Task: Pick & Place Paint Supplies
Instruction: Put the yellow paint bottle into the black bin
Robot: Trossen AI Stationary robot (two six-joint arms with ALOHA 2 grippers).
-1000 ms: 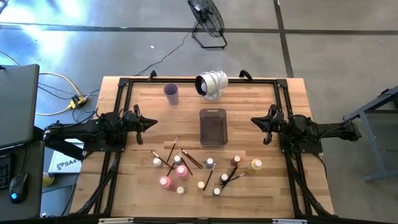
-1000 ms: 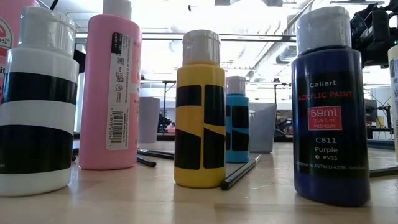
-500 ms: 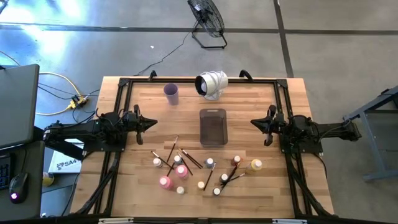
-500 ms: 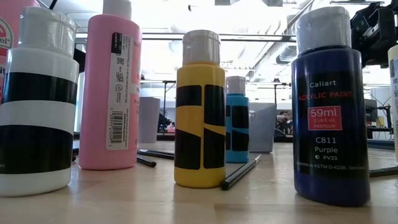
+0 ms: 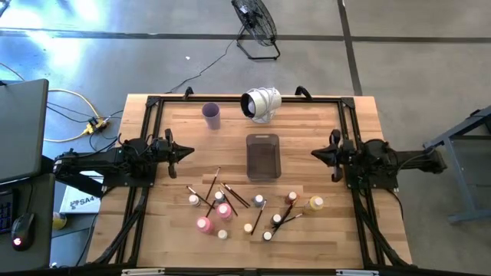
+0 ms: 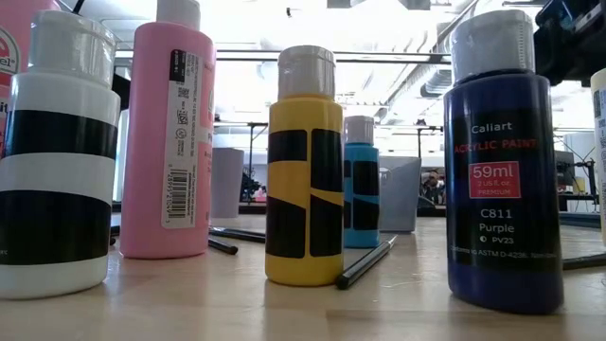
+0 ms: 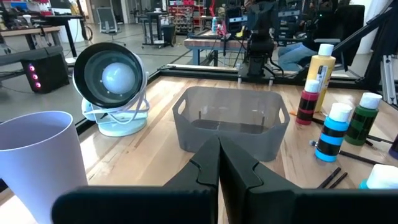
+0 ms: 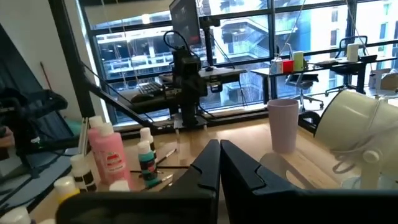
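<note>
Plastic paint bottles [image 5: 222,211] look light and slick, so we'd pinch their bodies. Both grippers, left gripper [image 5: 188,151] and right gripper [image 5: 314,154], are clenched, empty.

The table [image 5: 169,230] filling the middle of the high view is pale planked wood with a smooth, lightly sheened finish. At centre, the tray [image 7: 231,124] is translucent grey plastic, smooth-walled. The cup [image 7: 38,158], lower left in the left wrist view, looks like matt lilac plastic. The paint bottles [image 6: 303,166] are glossy plastic with white ribbed caps and paper labels. The paintbrushes [image 5: 211,184] have thin wooden handles.
</note>
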